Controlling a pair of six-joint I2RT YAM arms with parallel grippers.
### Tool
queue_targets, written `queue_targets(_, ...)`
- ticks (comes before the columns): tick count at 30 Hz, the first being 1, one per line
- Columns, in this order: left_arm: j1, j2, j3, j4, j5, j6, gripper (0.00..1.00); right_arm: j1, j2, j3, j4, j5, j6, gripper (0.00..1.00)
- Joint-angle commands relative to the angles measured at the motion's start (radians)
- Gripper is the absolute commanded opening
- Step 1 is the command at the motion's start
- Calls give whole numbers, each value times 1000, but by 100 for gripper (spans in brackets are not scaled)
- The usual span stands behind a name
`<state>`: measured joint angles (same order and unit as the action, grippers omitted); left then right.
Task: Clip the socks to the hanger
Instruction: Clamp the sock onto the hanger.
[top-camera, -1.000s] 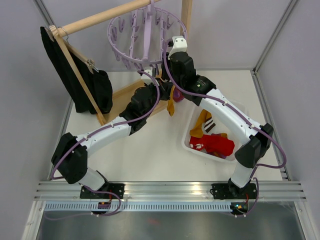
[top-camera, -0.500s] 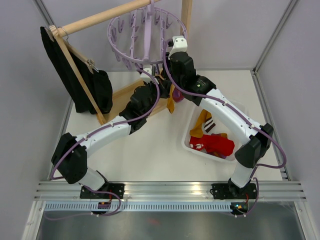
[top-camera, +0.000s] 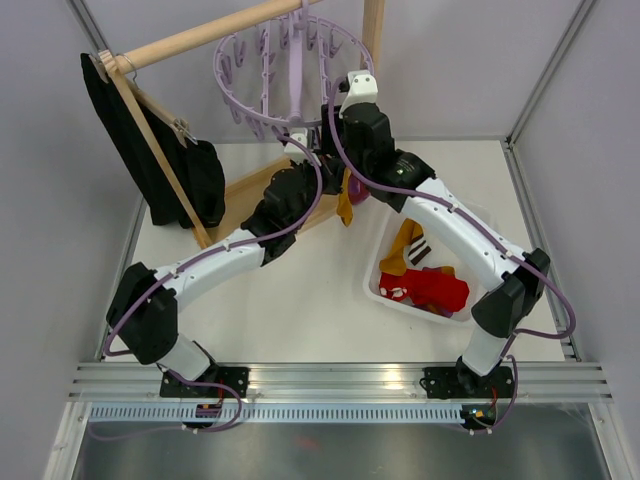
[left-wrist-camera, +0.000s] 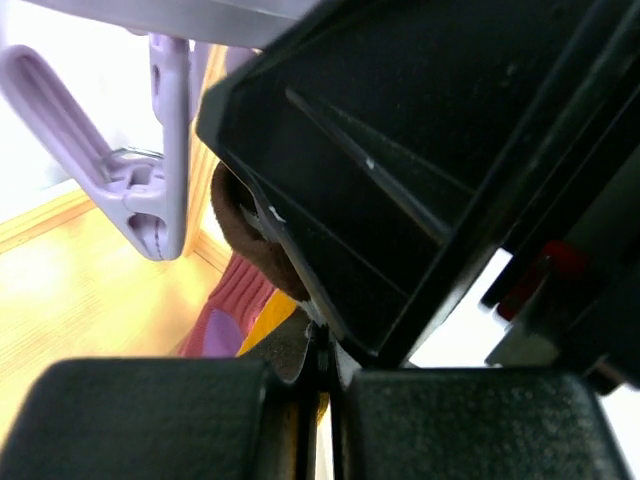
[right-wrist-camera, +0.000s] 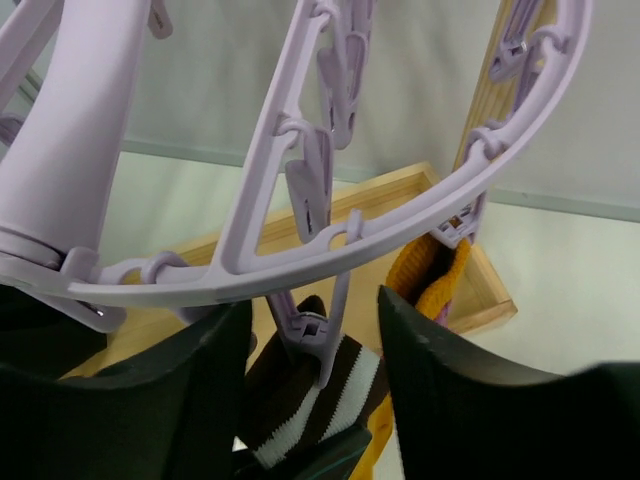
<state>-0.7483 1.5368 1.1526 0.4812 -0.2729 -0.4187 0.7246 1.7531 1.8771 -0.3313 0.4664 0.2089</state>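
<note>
**Entry: sock-clipping station, as I see it from the remote desk**

1. Round lavender plastic clip hanger (top-camera: 297, 75). It hooks over the pale wooden rack bar (top-camera: 200, 35), so its pegs dangle where both my arms reach them from below.
2. Right gripper (right-wrist-camera: 315, 315). The jaws stand apart, one on each side of a small lavender peg (right-wrist-camera: 305, 335), with a gap showing on both sides. I judge it is placed there to work that peg.
3. Brown-and-white striped sock (right-wrist-camera: 345, 385). Its cuff sits directly under that peg's mouth. I cannot tell whether the peg bites it.
4. Mustard-orange knitted sock (right-wrist-camera: 428, 278). It hangs just beside the striped one, cuff up under a neighbouring peg, and seems already clipped.
5. Left gripper (left-wrist-camera: 325, 400). The jaws are pressed together with no gap, raised close under the ring, probably to offer fabric upward. I cannot tell whether cloth is pinched. A maroon-and-purple sock (left-wrist-camera: 225, 310) hangs just beyond it.
6. White plastic bin (top-camera: 375, 262). It sits on the table near my right arm and holds the red socks (top-camera: 435, 290) still waiting to be clipped.

**Change against the overhead view a second back:** the ring has shifted slightly, a small swing or turn. Both arms have barely moved. The bin and its contents lie as they did. That view does not show the jaws, so I cannot compare them.
</note>
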Motion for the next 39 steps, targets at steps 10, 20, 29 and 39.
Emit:
queue_targets(10,-2,28,119,-64,73,47,42,-5,-43,63,3,29,-14,77)
queue_targets(20,-3,-89,90,-230,138,110,54,-105,-18,140,-54,-6,10,80)
queue_targets(29,-2,-300,58,-461,15,158,57,-131,-32,174,-101,-34,11,84)
queue_targets(39,-2,-443,94,-610,-175,144,60,-169,-41,229,-149,-117,35,87)
